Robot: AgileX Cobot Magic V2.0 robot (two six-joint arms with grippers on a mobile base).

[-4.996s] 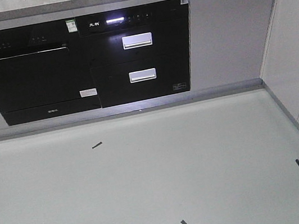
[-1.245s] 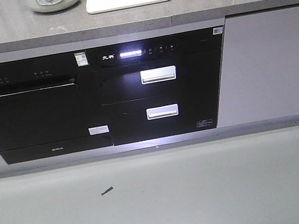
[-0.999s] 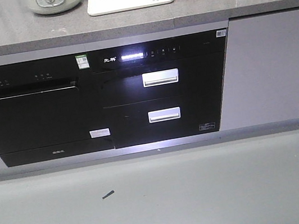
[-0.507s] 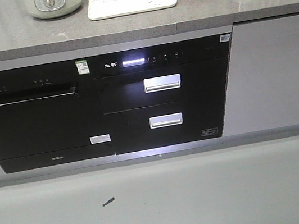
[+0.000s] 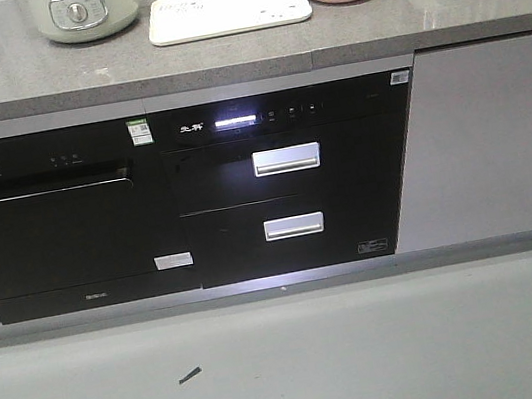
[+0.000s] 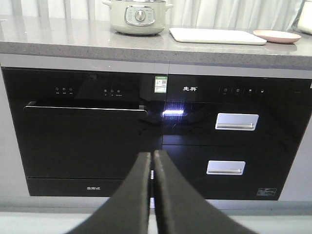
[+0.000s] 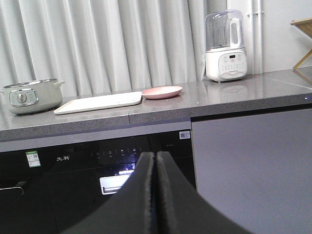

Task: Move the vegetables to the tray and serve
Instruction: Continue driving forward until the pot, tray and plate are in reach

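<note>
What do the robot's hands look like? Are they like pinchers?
Sort of! The left gripper and the right gripper each have two smooth, matte black fingers. They are wide at the bottom and curve up to thin tips, a bit like a bird's beak. No cables, stickers or writing show on them, and the arms behind them are out of view.

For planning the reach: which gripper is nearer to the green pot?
Left, most likely. The left gripper faces the green pot almost straight ahead; from the right gripper it lies far to the left.
</note>
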